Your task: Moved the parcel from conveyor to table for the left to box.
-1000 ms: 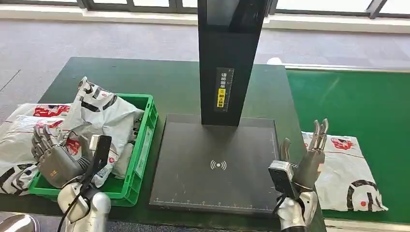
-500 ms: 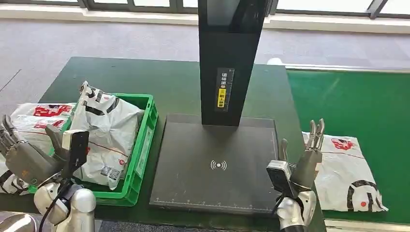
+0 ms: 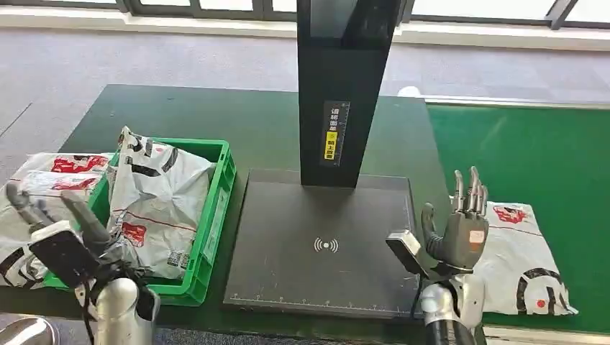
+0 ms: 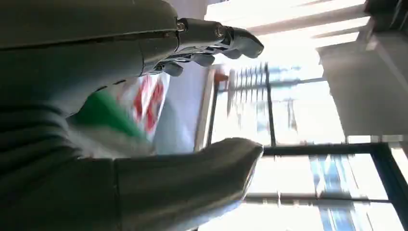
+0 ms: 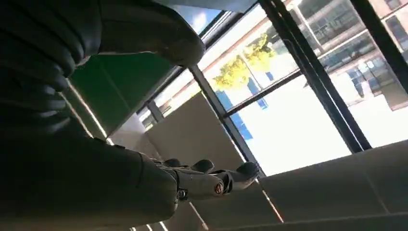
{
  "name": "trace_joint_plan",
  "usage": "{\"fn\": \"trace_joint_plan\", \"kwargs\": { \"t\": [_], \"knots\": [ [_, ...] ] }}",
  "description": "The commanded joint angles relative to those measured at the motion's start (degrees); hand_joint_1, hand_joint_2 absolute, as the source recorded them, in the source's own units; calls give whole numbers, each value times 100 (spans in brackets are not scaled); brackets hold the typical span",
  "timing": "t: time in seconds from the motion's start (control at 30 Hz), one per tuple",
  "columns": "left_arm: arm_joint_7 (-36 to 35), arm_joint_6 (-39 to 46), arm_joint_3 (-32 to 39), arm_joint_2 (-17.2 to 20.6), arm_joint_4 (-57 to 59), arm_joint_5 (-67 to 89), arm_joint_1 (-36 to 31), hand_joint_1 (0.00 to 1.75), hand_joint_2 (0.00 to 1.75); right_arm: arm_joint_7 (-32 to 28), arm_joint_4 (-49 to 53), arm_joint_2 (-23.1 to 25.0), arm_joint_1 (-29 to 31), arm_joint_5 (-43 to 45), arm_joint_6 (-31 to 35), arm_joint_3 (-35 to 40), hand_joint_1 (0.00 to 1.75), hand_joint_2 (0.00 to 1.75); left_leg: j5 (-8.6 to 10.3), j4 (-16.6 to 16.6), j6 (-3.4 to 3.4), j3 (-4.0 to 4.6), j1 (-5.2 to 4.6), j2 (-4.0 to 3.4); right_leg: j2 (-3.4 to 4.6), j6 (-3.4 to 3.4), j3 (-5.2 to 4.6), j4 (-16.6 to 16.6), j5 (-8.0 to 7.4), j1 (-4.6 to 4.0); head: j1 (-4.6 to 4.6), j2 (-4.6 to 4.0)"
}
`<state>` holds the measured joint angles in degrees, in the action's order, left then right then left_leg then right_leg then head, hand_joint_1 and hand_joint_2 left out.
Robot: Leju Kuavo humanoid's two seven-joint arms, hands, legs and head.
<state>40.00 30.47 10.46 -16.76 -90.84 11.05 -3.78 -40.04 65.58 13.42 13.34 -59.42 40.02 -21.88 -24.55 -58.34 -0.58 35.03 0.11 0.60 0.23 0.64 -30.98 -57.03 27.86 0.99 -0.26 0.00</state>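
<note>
The parcel [image 3: 519,256], a white mailer bag with red and black print, is seen lying flat on the green conveyor [image 3: 532,158], near its front edge and just beside the right edge of the table [image 3: 252,122]. It has not yet been lifted. The right hand [image 3: 460,233] is held upright just to the table side of it, fingers apart and pointing up, with nothing gripped; the parcel's near edge appears to lie just behind and beside this hand, though contact cannot be confirmed from the head view. The parcel's long axis is judged to run roughly from the conveyor's front edge toward its far edge, slightly slanted, so a grasp across its short side from the table side would be called for. The right hand is plainly the nearer one (the left is well apart, across the whole table).

The left hand [image 3: 61,233] is seen low at the table's front-left corner, fingers spread and holding nothing, beside the green crate [image 3: 216,215], in which another printed bag [image 3: 155,201] is lying. Between the two hands the black scanner plate [image 3: 324,244] with its upright column [image 3: 345,86] is standing, and the parcel is presumably to be carried over toward that stretch of table.
</note>
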Motion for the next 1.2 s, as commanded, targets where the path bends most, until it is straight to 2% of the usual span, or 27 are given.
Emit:
{"fn": "trace_joint_plan", "kwargs": {
  "t": [0.03, 0.3, 0.77, 0.8, 0.83, 0.87, 0.9, 0.93, 0.97, 1.03, 1.07, 1.1, 1.2],
  "knots": [
    [0, -2231, -1074, -122, 133, -1260, 438, 0, 175, 220, -1009, 264, 1210, -1831, -2, -3677, 0, 175, 0, 26, 4, -26, -7, 1, -10, -2, 32, 31, -1, 4, 0, -2],
    [0, -3346, -947, -239, 232, -1508, 394, 0, 175, 338, -1293, 43, 1496, -2275, -2, -4305, 0, 175, -6, 23, -1, -30, -8, -7, 6, -4, 29, 27, -2, 3, 0, 0],
    [0, -3346, -947, -239, 232, -1508, 394, 0, 175, 338, -1293, 43, 1496, -2275, -2, -4305, 0, 175, -5, 8, 2, -10, -8, -5, 6, -1, 8, 9, 2, 4, 0, 0],
    [0, -3618, -822, -296, 270, -1450, 366, 0, 175, 253, -1753, -131, 1538, -2163, -2, -4580, 0, 175, -6, 13, 2, -17, -7, -10, 8, -3, 15, 16, 1, 3, 0, -2],
    [0, -3618, -822, -296, 270, -1450, 366, 0, 175, 253, -1753, -131, 1538, -2163, -2, -4580, 0, 175, -6, 16, 1, -21, -7, -11, 9, -4, 19, 21, 1, 2, 0, 0],
    [0, -3563, -834, -301, 286, -1438, 347, 0, 175, 545, -2219, -284, 1817, -2304, -2, -4535, 0, 175, -6, 14, 1, -19, -9, -8, 7, -3, 17, 17, 2, 4, 0, -2],
    [0, -3592, -822, -312, 278, -1422, 359, 0, 175, 364, -2334, -297, 1741, -2091, -2, -4596, 0, 175, -4, 22, 2, -26, -6, 0, -2, -4, 30, 29, 1, 2, 0, 0],
    [0, -3673, -806, -319, 290, -1451, 358, 0, 175, 206, -3168, -532, 1859, -1722, -2, -4674, 0, 175, -7, 11, 2, -17, -5, -16, 16, -2, 14, 17, -2, 1, 0, 0],
    [0, -3673, -806, -319, 290, -1451, 358, 0, 175, 206, -3168, -532, 1859, -1722, -2, -4674, 0, 175, -6, 18, 3, -22, -6, -13, 12, -3, 24, 25, -2, 1, 0, 0],
    [0, -3703, -775, -324, 290, -1440, 346, 0, 175, 231, -4092, -912, 1960, -1480, -2, -4565, 0, 175, -4, 23, 3, -26, -6, -18, 15, -3, 24, 30, -5, 2, 0, -2],
    [0, -3703, -775, -324, 290, -1440, 346, 0, 175, 231, -4092, -912, 1960, -1480, -2, -4565, 0, 175, -7, 12, 2, -20, -3, -12, 11, -2, 21, 21, -1, -1, 0, 0],
    [0, -3726, -759, -324, 297, -1436, 337, 0, 175, 253, -4511, -1083, 1995, -1292, -2, -4452, 0, 175, -5, 20, 3, -26, -3, -15, 12, -3, 27, 30, -4, -1, 0, 0],
    [0, -3810, -739, -324, 317, -1420, 332, 0, 175, 804, -4803, -1246, 1955, -1299, -114, -4255, 0, 175, -6, 12, 2, -17, -9, -13, 13, -2, 15, 16, -1, 4, 0, -2]
  ]
}}
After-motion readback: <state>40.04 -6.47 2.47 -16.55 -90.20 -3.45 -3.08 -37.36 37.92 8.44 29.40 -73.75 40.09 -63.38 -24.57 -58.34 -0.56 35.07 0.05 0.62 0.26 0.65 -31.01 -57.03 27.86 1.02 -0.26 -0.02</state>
